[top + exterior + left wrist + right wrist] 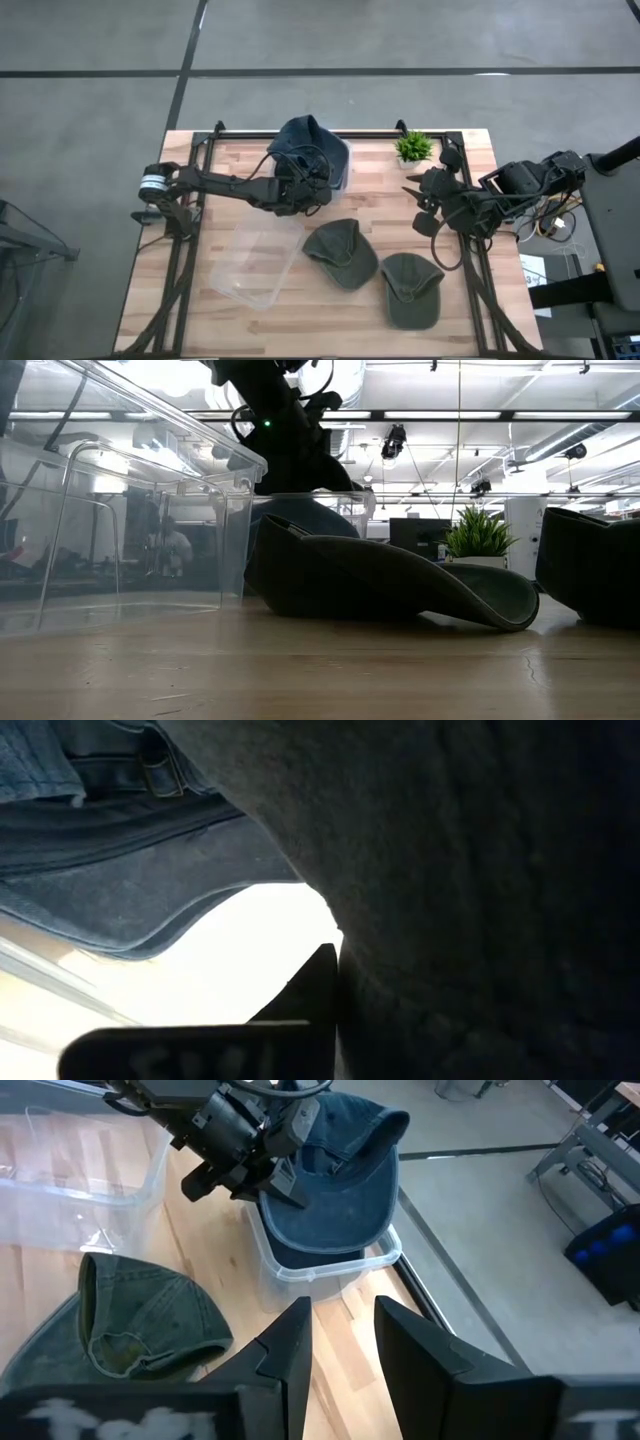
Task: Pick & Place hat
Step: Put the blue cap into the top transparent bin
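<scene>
A blue denim hat (312,142) sits over the mouth of a clear plastic bin (342,172) at the table's far middle. In the right wrist view the hat (340,1185) fills the top of the bin (325,1275). My left gripper (300,190) reaches in from the table's left and is shut on the hat's near-left edge. Two green hats lie on the wood, one (340,252) in the middle and one (411,290) near the front right. My right gripper (343,1342) is open, hovering at the table's right (422,205) and touching nothing. My left gripper pinches the blue hat's rim (290,1192) on the side toward the table's left. The fingers (268,1172) come slanting down from the left. The hat rests on the bin's rim, its brim (385,1128) pointing toward the table's right. In the left wrist view, cloth (480,900) hides the contact.
A second clear bin stands on the table's left near side, and it fills the left of the low view (120,510). A small potted plant (413,147) stands at the far right. A black frame rail (330,131) runs along the table's edges. Bare wood (310,320) shows at the front.
</scene>
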